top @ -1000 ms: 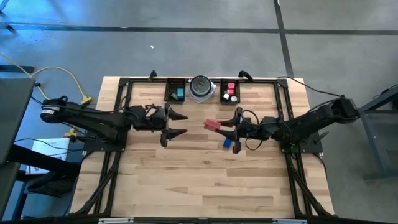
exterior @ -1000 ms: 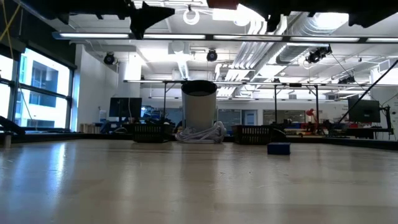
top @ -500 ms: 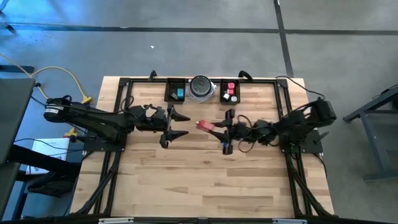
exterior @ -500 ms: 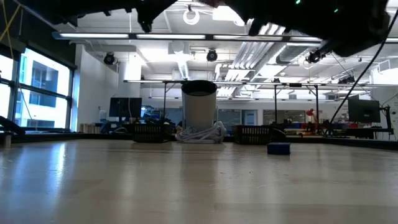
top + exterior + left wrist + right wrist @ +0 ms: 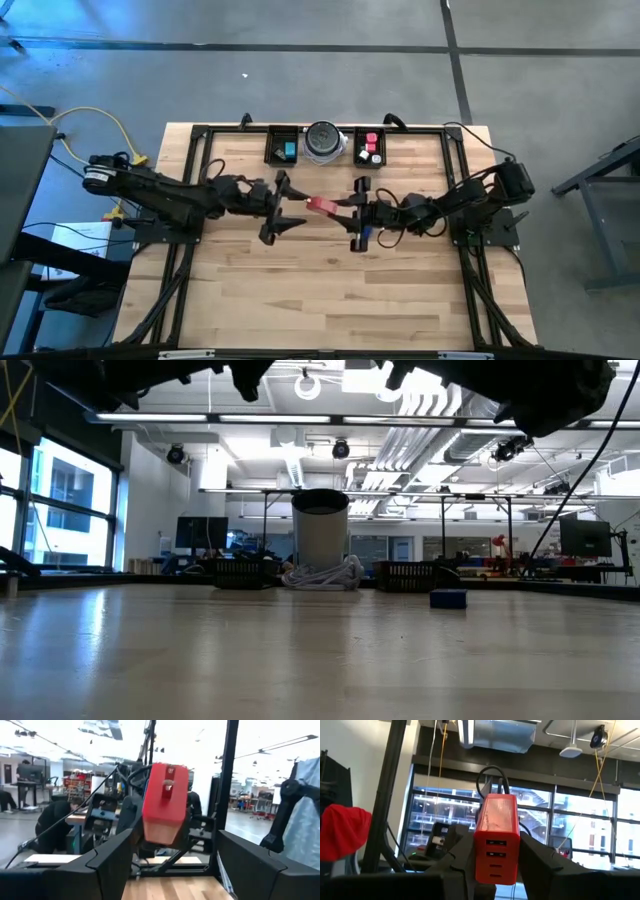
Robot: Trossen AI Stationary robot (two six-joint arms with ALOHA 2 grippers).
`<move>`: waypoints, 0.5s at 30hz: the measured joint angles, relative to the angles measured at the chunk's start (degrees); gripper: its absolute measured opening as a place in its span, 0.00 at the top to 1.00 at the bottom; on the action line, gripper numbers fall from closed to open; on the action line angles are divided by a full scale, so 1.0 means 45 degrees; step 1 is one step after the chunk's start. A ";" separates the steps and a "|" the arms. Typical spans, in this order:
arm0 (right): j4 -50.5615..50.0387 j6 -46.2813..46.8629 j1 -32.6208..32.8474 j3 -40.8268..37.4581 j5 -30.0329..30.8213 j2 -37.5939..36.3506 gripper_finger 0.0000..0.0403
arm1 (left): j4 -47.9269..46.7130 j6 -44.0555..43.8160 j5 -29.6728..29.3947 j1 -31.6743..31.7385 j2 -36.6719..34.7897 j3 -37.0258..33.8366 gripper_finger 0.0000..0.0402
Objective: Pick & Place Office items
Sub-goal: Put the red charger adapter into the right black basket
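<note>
Wooden table (image 5: 330,290): right gripper (image 5: 335,207) holds red charger block (image 5: 320,205) (ports visible) aloft; left gripper (image 5: 292,207) wide open, facing it.

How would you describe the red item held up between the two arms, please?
Above the middle of the wooden table, the right gripper holds a red charger block out toward the open left gripper. It is the only item off the table, with sockets on one face.

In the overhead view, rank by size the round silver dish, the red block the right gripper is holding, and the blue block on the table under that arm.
1. Round silver dish, clearly largest.
2. Red block in the right gripper, raised nearer the camera, so somewhat flattered.
3. Blue block, partly hidden under the arm, so unsure.
</note>
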 joint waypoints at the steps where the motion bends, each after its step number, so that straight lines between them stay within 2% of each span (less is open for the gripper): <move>1: -0.0001 0.0005 0.0000 0.0000 -0.0005 0.0000 0.74 | 0.0104 0.0029 0.0002 -0.0054 -0.0006 0.0000 0.32; 15: -0.0004 0.0184 -0.0029 0.0232 -0.0508 0.0000 0.74 | 0.0607 0.0094 -0.0039 -0.0165 0.0012 0.0005 0.32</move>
